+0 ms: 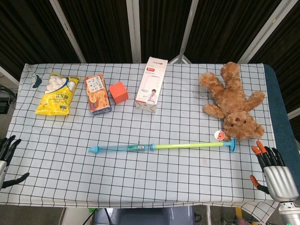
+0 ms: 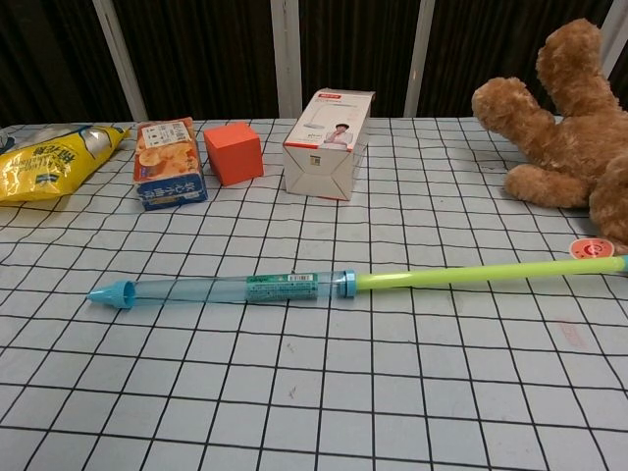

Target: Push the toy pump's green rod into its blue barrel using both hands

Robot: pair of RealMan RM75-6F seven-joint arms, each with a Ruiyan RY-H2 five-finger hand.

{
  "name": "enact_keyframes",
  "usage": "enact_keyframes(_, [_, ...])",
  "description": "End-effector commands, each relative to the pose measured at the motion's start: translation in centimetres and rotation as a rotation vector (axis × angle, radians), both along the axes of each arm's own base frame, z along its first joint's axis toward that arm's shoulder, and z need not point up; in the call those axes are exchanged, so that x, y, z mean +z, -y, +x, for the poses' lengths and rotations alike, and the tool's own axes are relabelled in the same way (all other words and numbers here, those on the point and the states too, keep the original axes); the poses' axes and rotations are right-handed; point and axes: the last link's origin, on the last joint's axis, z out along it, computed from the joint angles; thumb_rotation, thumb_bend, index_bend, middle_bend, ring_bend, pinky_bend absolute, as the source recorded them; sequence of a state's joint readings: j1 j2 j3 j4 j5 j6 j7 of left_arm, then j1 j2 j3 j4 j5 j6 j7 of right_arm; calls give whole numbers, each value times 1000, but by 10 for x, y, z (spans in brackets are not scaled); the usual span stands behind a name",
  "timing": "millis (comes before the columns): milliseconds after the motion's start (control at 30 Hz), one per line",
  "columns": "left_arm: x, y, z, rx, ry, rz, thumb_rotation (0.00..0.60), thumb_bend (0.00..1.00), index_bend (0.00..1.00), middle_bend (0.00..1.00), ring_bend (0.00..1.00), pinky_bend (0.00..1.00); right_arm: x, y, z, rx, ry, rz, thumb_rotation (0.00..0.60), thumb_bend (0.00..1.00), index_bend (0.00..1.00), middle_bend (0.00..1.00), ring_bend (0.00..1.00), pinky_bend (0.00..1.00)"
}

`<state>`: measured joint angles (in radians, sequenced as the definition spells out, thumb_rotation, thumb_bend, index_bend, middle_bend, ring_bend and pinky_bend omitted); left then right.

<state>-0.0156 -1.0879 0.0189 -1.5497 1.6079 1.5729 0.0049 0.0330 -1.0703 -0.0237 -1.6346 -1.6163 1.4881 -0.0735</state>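
Checked cloth covers the table (image 1: 154,187), dark slatted panels behind it, and at the far left edge the left hand (image 1: 6,159) hangs low with its fingers spread, gripping nothing. Moving right, we pass a yellow snack bag (image 1: 57,93), sealed so its contents can't be told beyond the printed puffs, then an orange carton (image 1: 97,93) and a small red cube (image 1: 118,92), and a closed white box (image 1: 151,84) lying flat; nothing shows what's inside any of them. Out front lies the toy pump, flat on the cloth: the blue barrel (image 1: 123,148) points its nozzle left, and the green rod (image 1: 187,146) is drawn nearly all the way out to the right, ending in a blue T-handle (image 1: 231,145) just beside the teddy bear (image 1: 234,103). It looks like light, thin plastic, slick and apt to roll or skid, and the slender rod could bow if shoved off-axis. So I'd pin the barrel mid-length and press squarely on the handle. Far right, the right hand (image 1: 274,171) sits near the corner, fingers apart, holding nothing.
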Motion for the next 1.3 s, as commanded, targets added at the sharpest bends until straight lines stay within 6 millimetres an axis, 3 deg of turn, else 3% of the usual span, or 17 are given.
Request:
enact_keyframes(33, [1, 1, 0, 2, 6, 4, 600, 86, 0, 0, 0, 0, 0, 2, 2, 14, 1, -7, 600, 345, 0, 0, 0, 0])
enact_keyframes(233, [2, -1, -1, 8, 13, 9, 600, 86, 0, 0, 0, 0, -5, 23, 19, 81, 39, -27, 600, 346, 30, 2, 0, 0])
enact_keyframes(367, [1, -2, -2, 17, 15, 8, 600, 86, 0, 0, 0, 0, -16, 48, 36, 143, 38, -23, 600, 345, 262, 101, 58, 54])
enact_keyframes(500, [1, -2, -1, 19, 14, 8, 600, 86, 0, 0, 0, 0, -36, 73, 49, 162, 28, 4, 600, 345, 375, 209, 165, 140])
enact_keyframes(767, [0, -4, -1, 17, 17, 6, 600, 86, 0, 0, 0, 0, -79, 103, 59, 159, -43, 61, 600, 345, 391, 395, 438, 436])
enact_keyframes(900, [-1, -5, -1, 22, 22, 3, 600, 86, 0, 0, 0, 0, -95, 116, 60, 153, -81, 66, 600, 346, 391, 503, 550, 524])
enact_keyframes(1133, [0, -5, -2, 26, 32, 0, 600, 86, 0, 0, 0, 0, -107, 128, 57, 122, -112, 58, 600, 346, 390, 816, 849, 688])
enact_keyframes(1300, [1, -5, -2, 26, 35, 1, 600, 86, 0, 0, 0, 0, -109, 129, 48, 99, -162, 62, 600, 345, 391, 961, 979, 781])
